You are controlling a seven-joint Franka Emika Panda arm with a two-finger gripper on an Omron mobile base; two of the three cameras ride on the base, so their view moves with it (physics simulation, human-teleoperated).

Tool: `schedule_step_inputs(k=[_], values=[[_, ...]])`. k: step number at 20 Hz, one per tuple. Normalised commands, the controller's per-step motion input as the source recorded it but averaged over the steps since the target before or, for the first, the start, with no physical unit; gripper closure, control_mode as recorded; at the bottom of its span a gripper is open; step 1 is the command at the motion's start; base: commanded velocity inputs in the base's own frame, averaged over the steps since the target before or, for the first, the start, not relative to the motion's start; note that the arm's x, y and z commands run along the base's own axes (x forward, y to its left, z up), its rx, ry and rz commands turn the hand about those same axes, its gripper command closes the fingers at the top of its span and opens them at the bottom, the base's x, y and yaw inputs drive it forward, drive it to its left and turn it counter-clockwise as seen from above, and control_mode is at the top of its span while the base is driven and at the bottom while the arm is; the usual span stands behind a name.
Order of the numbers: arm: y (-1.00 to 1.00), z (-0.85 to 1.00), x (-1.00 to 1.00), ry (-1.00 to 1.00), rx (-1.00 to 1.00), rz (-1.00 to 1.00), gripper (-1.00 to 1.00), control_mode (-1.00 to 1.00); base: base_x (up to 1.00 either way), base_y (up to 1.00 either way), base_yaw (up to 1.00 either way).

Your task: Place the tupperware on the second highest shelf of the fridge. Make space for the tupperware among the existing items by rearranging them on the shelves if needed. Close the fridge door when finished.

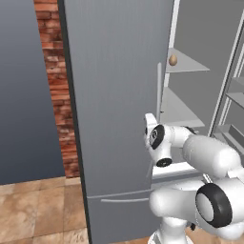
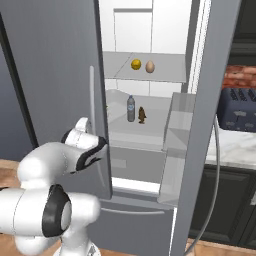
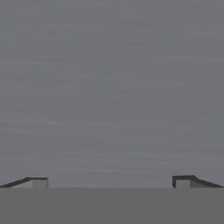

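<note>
The fridge (image 2: 50,60) stands with its right door (image 2: 210,100) swung wide and its left door (image 1: 114,95) partly across the opening. My gripper (image 3: 110,181) is open. Its fingertips (image 3: 37,181) stand far apart, close against a flat grey door face. My hand (image 2: 92,150) sits low by the left door's inner edge, beside the slim handle (image 2: 91,100). One pale shelf (image 2: 165,76) carries a yellow fruit (image 2: 136,64) and a tan egg (image 2: 150,66). The egg (image 1: 173,60) also shows past the door edge. The tupperware is out of view.
The shelf below (image 2: 155,132) holds a clear bottle (image 2: 131,108) and a small brown item (image 2: 142,115). Bins (image 2: 180,120) line the open right door. A dark toaster (image 2: 239,115) sits on the counter to the right. A brick wall (image 1: 55,71) stands left of the fridge.
</note>
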Motion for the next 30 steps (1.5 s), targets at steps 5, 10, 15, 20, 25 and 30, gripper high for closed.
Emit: schedule_step_inputs(k=[5,10,15,20,25,30], values=[[0.63,1.00,-0.09,-0.05,0.01,0.19,-1.00,-1.00,0.00,0.00,0.00],[0.55,1.00,-0.16,0.06,0.08,0.07,-1.00,-1.00,0.00,0.00,0.00],[0.51,1.00,-0.34,0.24,0.09,0.01,-1.00,-1.00,0.00,0.00,0.00],[0.41,0.84,-0.35,0.33,0.13,-0.05,-1.00,-1.00,0.00,0.00,0.00],[0.17,1.00,-0.08,0.23,0.15,-0.15,-1.00,-1.00,0.00,0.00,0.00],[-0.27,0.95,0.02,0.04,0.11,-0.04,-1.00,-1.00,0.00,0.00,0.00]])
